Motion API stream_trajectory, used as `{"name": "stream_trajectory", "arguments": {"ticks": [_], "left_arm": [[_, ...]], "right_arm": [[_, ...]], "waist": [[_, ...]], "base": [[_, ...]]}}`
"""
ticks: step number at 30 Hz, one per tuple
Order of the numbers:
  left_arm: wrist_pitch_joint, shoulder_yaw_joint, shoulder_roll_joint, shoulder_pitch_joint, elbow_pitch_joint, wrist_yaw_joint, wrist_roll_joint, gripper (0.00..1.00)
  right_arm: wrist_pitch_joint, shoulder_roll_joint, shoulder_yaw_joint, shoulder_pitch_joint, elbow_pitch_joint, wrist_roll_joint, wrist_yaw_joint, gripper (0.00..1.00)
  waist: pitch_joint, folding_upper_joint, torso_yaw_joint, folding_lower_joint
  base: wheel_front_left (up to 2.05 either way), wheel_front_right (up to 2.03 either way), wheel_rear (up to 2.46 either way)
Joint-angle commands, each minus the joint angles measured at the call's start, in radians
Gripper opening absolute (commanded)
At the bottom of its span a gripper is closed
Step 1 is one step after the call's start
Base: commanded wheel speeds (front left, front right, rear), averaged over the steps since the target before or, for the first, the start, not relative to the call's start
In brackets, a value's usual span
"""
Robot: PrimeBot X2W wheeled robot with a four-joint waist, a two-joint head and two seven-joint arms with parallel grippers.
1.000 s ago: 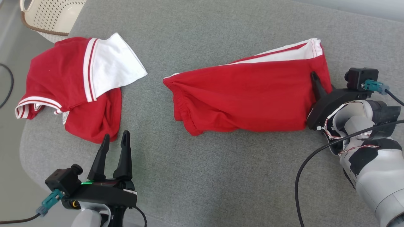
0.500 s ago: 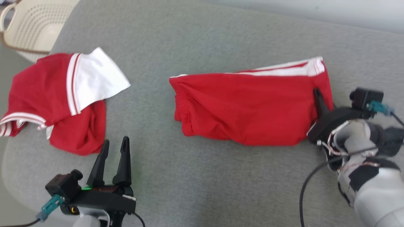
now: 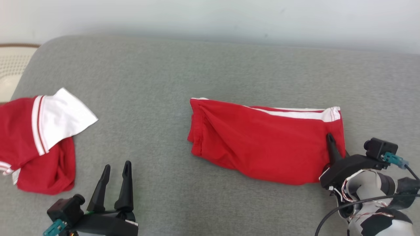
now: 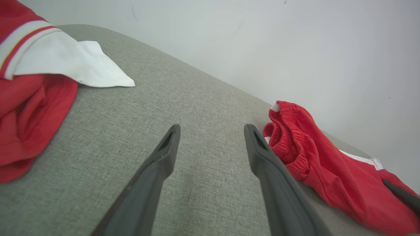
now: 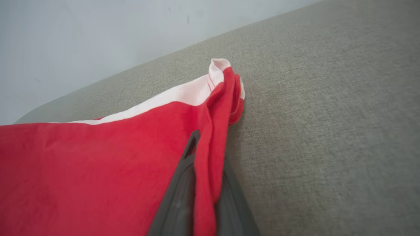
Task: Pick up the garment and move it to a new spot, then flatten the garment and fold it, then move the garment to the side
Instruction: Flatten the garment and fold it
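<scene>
Right fingers (image 5: 182, 190) clamp red shorts (image 3: 262, 147) hem; left fingers (image 4: 154, 177) spread.

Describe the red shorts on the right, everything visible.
The red shorts look like soft, thin fabric, folded into a wrinkled oblong that lies on the grey cushion. A gathered elastic waistband forms the end toward the robot's left, and a white side stripe runs along the far edge. At the opposite, hem end, the right gripper is shut on a fold of the cloth.
</scene>
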Motion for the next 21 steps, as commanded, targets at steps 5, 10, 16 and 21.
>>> {"name": "stream_trajectory", "arguments": {"ticks": [5, 10, 16, 21], "left_arm": [[-0.001, 0.005, 0.002, 0.047, 0.0, 0.006, 0.008, 1.0], [-0.001, -0.015, 0.002, 0.069, -0.009, 0.006, 0.032, 1.0], [-0.001, -0.007, 0.001, 0.085, -0.018, 0.008, 0.029, 1.0], [-0.001, -0.016, 0.001, 0.089, -0.012, 0.007, 0.023, 1.0]], "right_arm": [[0.0, 0.02, -0.045, 0.05, -0.016, -0.032, -0.001, 0.0], [-0.001, 0.027, -0.1, 0.066, -0.057, -0.08, -0.001, 0.0], [-0.001, 0.047, -0.058, 0.078, -0.222, -0.195, -0.001, 0.0], [-0.001, 0.083, 0.048, 0.071, -0.298, -0.204, -0.001, 0.0]], "waist": [[-0.052, 0.0, -0.058, 0.0001], [-0.061, 0.0, -0.046, 0.0001], [-0.056, 0.0, -0.033, 0.0001], [-0.053, 0.0, -0.02, 0.0001]], "base": [[0.0, 0.0, 0.0], [0.0, 0.0, 0.0], [0.0, 0.0, 0.0], [0.0, 0.0, 0.0]]}}
